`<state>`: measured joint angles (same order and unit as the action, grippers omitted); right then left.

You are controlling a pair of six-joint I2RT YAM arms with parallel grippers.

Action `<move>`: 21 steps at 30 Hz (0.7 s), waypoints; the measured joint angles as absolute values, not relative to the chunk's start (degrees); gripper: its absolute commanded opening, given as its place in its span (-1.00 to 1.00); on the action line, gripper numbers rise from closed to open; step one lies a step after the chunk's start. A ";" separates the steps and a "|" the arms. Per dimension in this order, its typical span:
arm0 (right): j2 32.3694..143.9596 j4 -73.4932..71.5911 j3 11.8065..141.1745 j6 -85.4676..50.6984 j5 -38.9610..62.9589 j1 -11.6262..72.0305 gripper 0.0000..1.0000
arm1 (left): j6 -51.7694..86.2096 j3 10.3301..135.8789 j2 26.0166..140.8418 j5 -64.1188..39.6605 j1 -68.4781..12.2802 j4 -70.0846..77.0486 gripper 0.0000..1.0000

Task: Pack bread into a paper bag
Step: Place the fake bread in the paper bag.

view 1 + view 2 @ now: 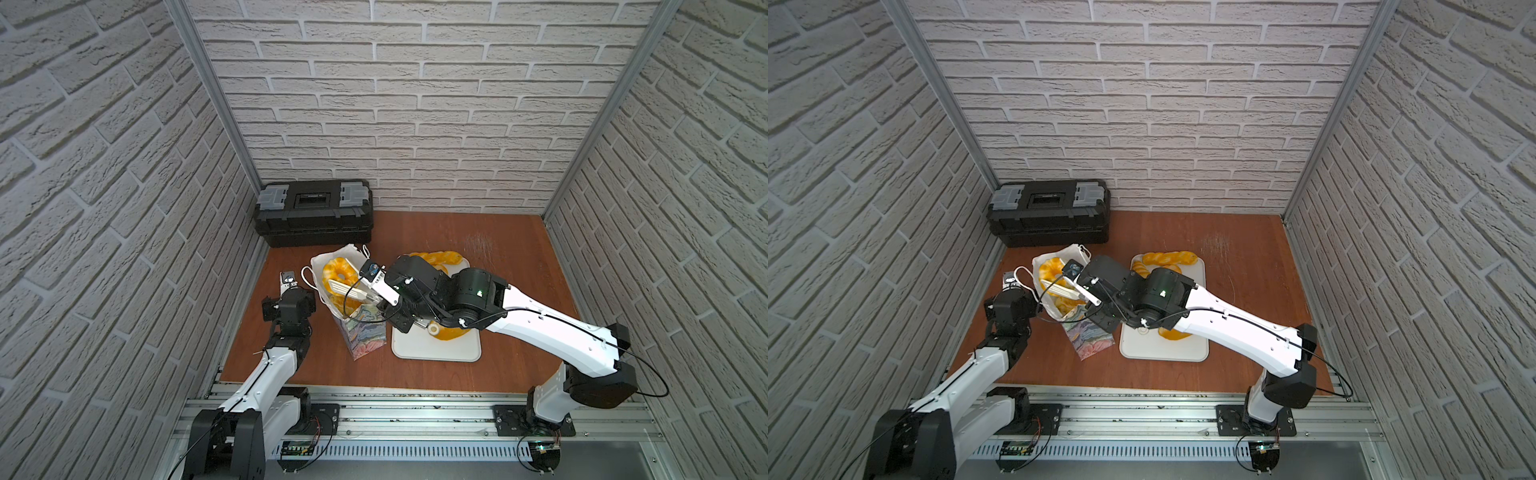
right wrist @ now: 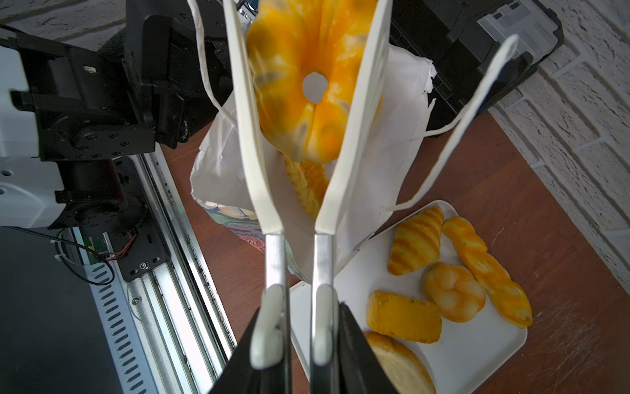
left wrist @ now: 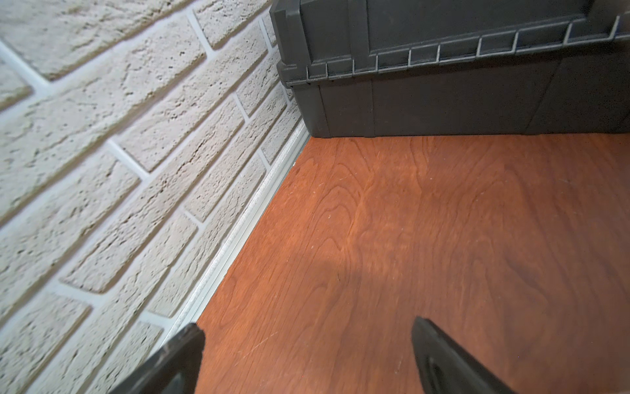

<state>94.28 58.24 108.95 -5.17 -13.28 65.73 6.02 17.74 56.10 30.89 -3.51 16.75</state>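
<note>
White tongs [image 2: 249, 136], clenched in the right gripper [image 2: 296, 341], flank the ring [image 2: 289, 85] over the paper bag [image 2: 385, 153] mouth, upper centre of frame, likely for drop-in; left gripper [image 3: 306, 327] spread wide, empty.

The paper bag [image 1: 365, 337] stands upright on the desk just beside the left edge of the white tray [image 1: 436, 351]. Its mouth is open, with white lining showing above the painted swirls. At the mouth the glossy yellow ring [image 2: 300, 102] hangs, blurred, between the blades of the white tongs [image 2: 361, 119]. Below it a ridged roll [image 2: 306, 184] lies inside the bag. On the tray, the braided stick [image 2: 487, 269] runs along the far edge. Next to it are the croissant [image 2: 416, 240], the knot roll [image 2: 453, 291] and the small loaf [image 2: 404, 315]. The pale oval loaf [image 2: 399, 361] lies nearer the front edge.
</note>
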 measured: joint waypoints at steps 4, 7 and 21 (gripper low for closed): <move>94.28 58.06 108.90 -5.30 -13.30 65.67 0.01 | 6.02 17.74 56.10 30.89 -3.51 16.75 0.96; 94.28 58.04 108.90 -5.30 -13.39 65.67 0.03 | 6.02 17.74 56.10 30.89 -3.51 16.75 0.96; 94.28 57.43 108.90 -5.30 -13.91 65.45 0.08 | 6.00 17.74 56.10 30.87 -3.51 16.75 0.96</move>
